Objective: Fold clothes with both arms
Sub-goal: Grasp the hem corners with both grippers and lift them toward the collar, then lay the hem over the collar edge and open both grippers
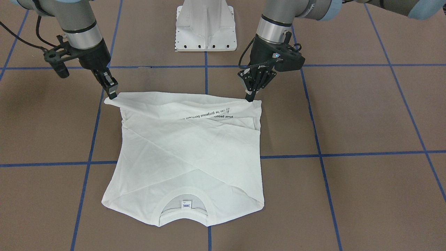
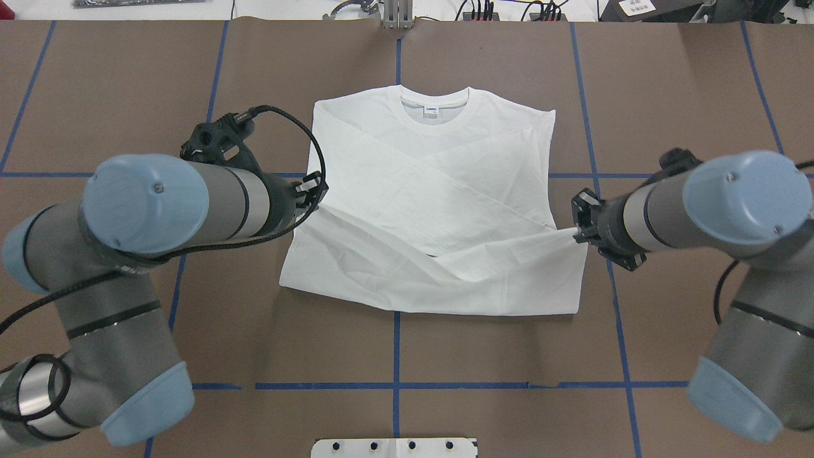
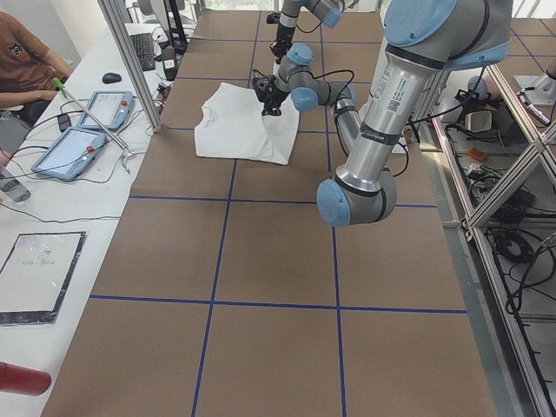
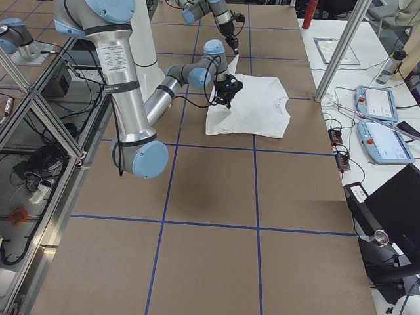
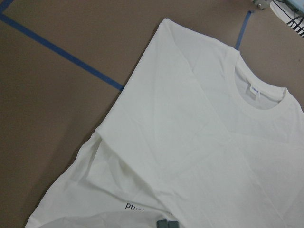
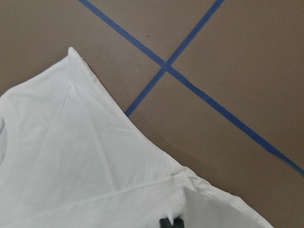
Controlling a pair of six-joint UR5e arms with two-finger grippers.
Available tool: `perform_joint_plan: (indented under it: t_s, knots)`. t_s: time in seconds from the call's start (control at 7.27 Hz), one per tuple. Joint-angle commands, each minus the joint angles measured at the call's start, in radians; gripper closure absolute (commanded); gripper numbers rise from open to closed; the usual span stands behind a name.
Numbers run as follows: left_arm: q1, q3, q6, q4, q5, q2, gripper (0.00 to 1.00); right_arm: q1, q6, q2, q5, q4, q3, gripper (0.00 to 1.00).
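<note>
One white long-sleeved T-shirt (image 1: 188,150) lies on the brown, blue-taped table (image 1: 366,115), sleeves crossed over its body, ribbed neck on the side away from the fingers (image 1: 108,83); black print shows on the hem edge stretched between them; the left black pincer gripper (image 1: 250,98) is clenched on one hem corner, the right black pincer gripper (image 1: 112,94) on the other; two grippers, one shirt.

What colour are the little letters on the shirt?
Black letters on the white shirt, best seen in the front-facing view.
</note>
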Motion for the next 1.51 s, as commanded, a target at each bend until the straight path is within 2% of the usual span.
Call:
perform_joint_plan:
  t_s: [0.0, 0.28, 0.41, 0.69, 0.83, 1.1, 1.38]
  knots:
    - [-0.086, 0.156, 0.050, -0.071, -0.007, -0.054, 1.00, 0.125, -0.178, 0.130, 0.063, -0.038, -0.182, 1.00]
    - [-0.125, 0.348, 0.065, -0.213, -0.007, -0.117, 1.00, 0.179, -0.265, 0.216, 0.064, -0.035, -0.354, 1.00]
    - [-0.145, 0.433, 0.067, -0.273, -0.007, -0.149, 1.00, 0.194, -0.285, 0.263, 0.064, 0.014, -0.442, 1.00]
    - [-0.156, 0.591, 0.068, -0.369, -0.004, -0.215, 1.00, 0.199, -0.289, 0.334, 0.060, 0.190, -0.651, 1.00]
    - [-0.163, 0.645, 0.070, -0.418, -0.004, -0.228, 1.00, 0.199, -0.292, 0.379, 0.059, 0.204, -0.726, 1.00]
    - [-0.177, 0.731, 0.085, -0.482, -0.002, -0.252, 1.00, 0.205, -0.301, 0.434, 0.053, 0.232, -0.833, 1.00]
    - [-0.179, 0.762, 0.085, -0.512, -0.001, -0.252, 1.00, 0.201, -0.312, 0.437, 0.050, 0.234, -0.857, 1.00]
